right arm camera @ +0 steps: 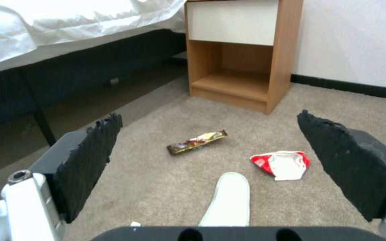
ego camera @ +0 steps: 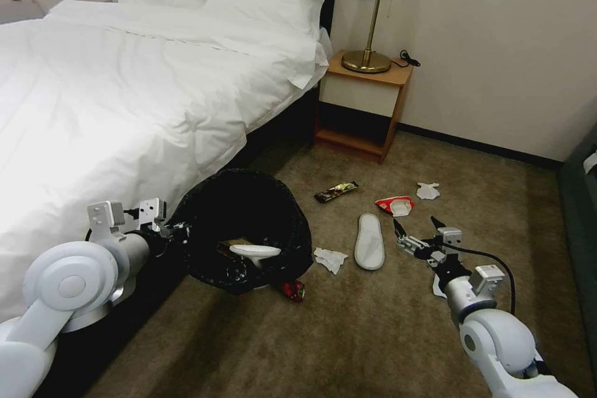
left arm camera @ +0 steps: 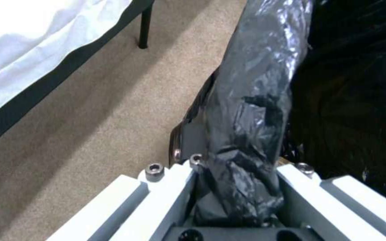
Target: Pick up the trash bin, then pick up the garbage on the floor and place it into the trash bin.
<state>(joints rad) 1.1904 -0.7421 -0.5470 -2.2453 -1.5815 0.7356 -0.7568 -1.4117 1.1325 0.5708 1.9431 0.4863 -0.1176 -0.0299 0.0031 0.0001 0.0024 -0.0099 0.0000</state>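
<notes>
Nearest the head camera, the left claw (ego camera: 173, 228) is clamped on the rim of the trash bin (ego camera: 245, 230); the left wrist view shows a fold of the bin's black bag (left arm camera: 246, 134) pinched between its fingers (left arm camera: 166, 194), with the bin held off the carpet (ego camera: 373, 323) just beside the bed (ego camera: 124, 93). Inside the bin, beyond that claw, lies a white slipper (ego camera: 255, 252), and a red can (ego camera: 292, 290) peeks out under the bin's lower edge. The right claw (ego camera: 415, 230) hovers above the carpet with its jaws spread wide and nothing between them. Just beside it, toward the bin, a second white slipper (ego camera: 369, 241) lies flat, with a crumpled tissue (ego camera: 329, 259) between slipper and bin. Slightly beyond the right claw sits a red-and-white wrapper (ego camera: 395, 204), then another white tissue (ego camera: 428, 190). Farther off toward the bed lies a gold-brown snack packet (ego camera: 336, 191). Well beyond all this stands the nightstand (ego camera: 367, 106) carrying a brass lamp (ego camera: 370, 43).
</notes>
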